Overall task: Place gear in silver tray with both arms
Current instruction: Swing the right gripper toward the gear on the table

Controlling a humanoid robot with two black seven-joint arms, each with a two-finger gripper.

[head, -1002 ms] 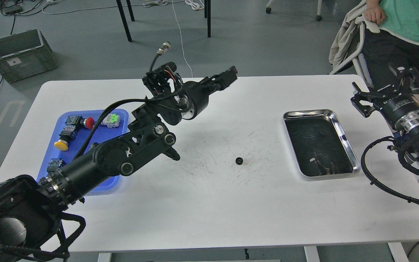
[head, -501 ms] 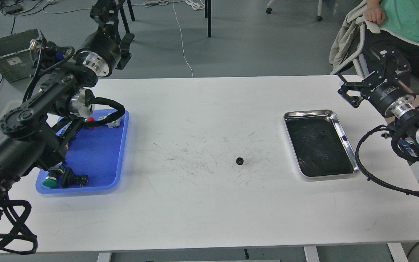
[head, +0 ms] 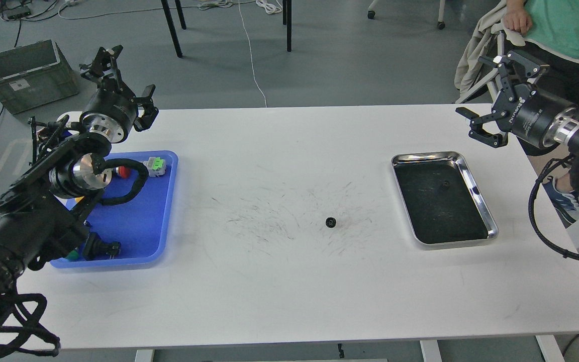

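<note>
The small black gear (head: 330, 222) lies flat on the white desk (head: 289, 296), near the middle, among faint dark scuff marks, touched by nothing. To its right, apart from it, sits the silver tray (head: 479, 197), its long side running away from the viewer, its dark bottom showing one small dark thing near the far end that is too small to make out. Beyond the tray's far right corner the right claw (head: 490, 98) hangs above the desk's far right edge, its two fingers spread wide and holding nothing. At the opposite end of the desk the left claw (head: 118, 83) is raised over the far left corner, its fingers likewise parted and empty. Below the left arm rests a blue plastic tray (head: 138, 221) holding a grey block with a green top (head: 154, 165), a red button (head: 124, 172) partly hidden by a cable, and a dark part near its front edge.
</note>
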